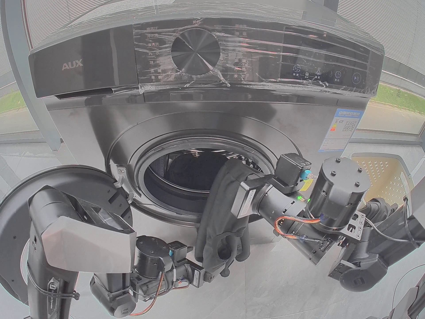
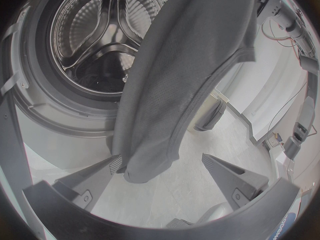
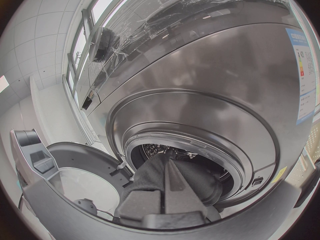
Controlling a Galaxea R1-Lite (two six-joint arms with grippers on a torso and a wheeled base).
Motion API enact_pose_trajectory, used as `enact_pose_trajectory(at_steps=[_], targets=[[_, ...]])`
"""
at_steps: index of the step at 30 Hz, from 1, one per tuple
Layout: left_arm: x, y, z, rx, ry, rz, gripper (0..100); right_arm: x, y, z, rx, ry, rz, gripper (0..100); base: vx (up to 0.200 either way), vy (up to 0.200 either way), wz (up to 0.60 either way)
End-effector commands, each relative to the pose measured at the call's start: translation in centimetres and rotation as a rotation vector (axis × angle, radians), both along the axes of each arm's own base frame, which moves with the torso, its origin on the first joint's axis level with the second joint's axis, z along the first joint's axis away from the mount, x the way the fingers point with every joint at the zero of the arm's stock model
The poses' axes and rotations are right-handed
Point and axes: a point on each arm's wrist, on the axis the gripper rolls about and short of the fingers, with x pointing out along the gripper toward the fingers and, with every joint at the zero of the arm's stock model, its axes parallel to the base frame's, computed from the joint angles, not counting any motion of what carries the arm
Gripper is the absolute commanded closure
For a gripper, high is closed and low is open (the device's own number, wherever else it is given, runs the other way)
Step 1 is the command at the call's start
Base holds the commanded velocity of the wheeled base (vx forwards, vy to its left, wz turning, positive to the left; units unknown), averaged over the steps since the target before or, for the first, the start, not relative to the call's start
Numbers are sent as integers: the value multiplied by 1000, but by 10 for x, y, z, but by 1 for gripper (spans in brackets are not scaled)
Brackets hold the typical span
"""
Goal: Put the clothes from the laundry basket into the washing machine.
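While the right tool (image 3: 166,177) clamps a dark garment (image 1: 221,213), the left tool (image 2: 160,158) gapes, the garment's lower end between its fingers.

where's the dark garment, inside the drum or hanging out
Mostly out: the garment hangs from the right tool at the washer opening, draping down below the rim.

Two grippers: the left gripper (image 2: 160,157) with its fingers spread, and the right gripper (image 3: 167,170) pinched closed. Two dark pieces of clothing: one dark garment (image 1: 221,209) hangs from the right gripper, its lower end between the left gripper's fingers, and one dark heap (image 1: 192,169) lies at the laundry basket, by the right arm. One washing machine (image 1: 88,125), ahead of both grippers, with one open door (image 3: 86,160), one dial (image 1: 195,52) and one label (image 1: 341,129). One laundry basket (image 1: 385,173), behind the right gripper's arm.
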Motion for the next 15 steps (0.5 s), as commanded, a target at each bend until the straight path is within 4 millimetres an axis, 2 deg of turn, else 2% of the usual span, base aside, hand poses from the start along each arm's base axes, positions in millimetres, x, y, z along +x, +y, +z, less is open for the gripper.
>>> enact_pose_trajectory(at_steps=[1, 7, 15], targets=[[11, -6, -16, 4, 5, 7, 0, -2, 1, 0, 0, 0, 6, 100, 0, 0, 0], [29, -11, -29, 0, -15, 29, 0, -4, 2, -1, 2, 1, 12, 100, 0, 0, 0], [37, -11, -38, 11, -27, 42, 0, -5, 2, -1, 2, 1, 14, 100, 0, 0, 0]])
